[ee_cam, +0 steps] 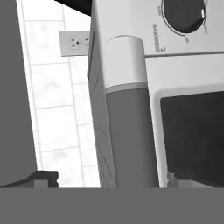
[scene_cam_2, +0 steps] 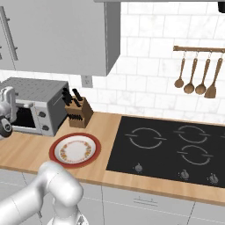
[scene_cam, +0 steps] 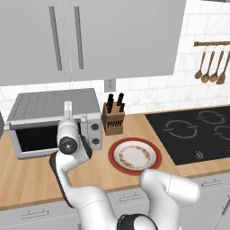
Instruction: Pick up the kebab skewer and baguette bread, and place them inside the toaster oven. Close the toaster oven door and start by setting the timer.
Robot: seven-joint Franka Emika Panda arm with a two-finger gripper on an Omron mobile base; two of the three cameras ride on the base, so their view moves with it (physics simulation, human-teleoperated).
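The toaster oven (scene_cam: 54,105) (scene_cam_2: 30,88) stands at the counter's left end. Its door (scene_cam: 36,138) (ee_cam: 192,131) is up against the front, with dark glass showing. My gripper (scene_cam: 68,121) (scene_cam_2: 9,105) (ee_cam: 113,177) is right in front of the oven, near the knob panel. It is open, with its fingertips (ee_cam: 43,177) far apart on either side of the door's bar handle (ee_cam: 129,122). A round knob (ee_cam: 183,15) sits just past the handle's end. The kebab skewer and baguette are out of sight. The red-rimmed plate (scene_cam: 134,155) (scene_cam_2: 75,150) has nothing on it.
A wooden knife block (scene_cam: 112,117) (scene_cam_2: 78,112) stands just right of the oven. A black cooktop (scene_cam: 197,130) (scene_cam_2: 171,147) fills the counter's right side. Wooden spoons (scene_cam_2: 195,74) hang on the wall above it, and cabinets (scene_cam: 90,36) hang overhead. A wall outlet (ee_cam: 76,43) sits behind the oven.
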